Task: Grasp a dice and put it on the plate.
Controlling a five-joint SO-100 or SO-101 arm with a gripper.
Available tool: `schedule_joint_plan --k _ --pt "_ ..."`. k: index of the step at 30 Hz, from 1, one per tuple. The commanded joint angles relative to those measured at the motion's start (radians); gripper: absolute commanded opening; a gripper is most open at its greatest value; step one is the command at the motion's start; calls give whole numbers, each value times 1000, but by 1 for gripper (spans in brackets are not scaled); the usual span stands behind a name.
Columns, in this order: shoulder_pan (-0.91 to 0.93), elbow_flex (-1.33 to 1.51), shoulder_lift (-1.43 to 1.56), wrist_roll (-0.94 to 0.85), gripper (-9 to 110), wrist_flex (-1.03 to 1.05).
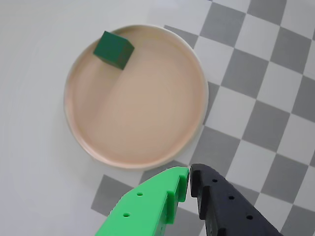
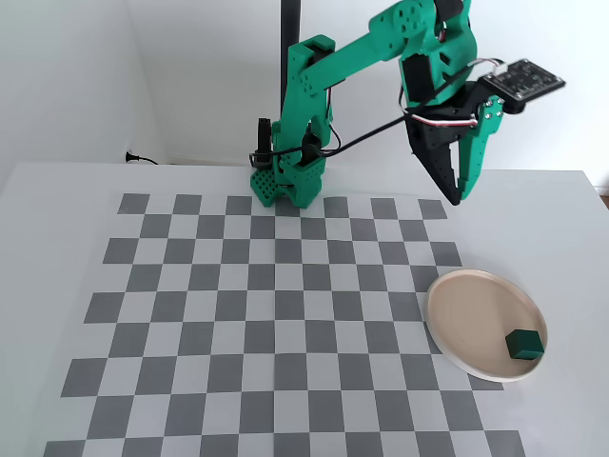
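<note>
The dice is sitting on the plate, close to its rim at the lower right in the fixed view, and showing near the top left edge of the plate in the wrist view. The pincer is hanging up in the air well above the desk, its two fingers pressed together and gripping nothing. The green arm is reaching out from its base at the far edge of the checkered mat

dice: dark green cube, on plate | plate: pinkish-beige, round, flat
</note>
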Motion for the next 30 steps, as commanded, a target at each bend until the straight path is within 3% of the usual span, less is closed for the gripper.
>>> schedule_joint_plan --k 1,18,30 --pt "9 118 262 32 -4 -15" --pt "258 1089 1109 331 -4 -322" --pt "397 1483 1496 664 -4 -321"
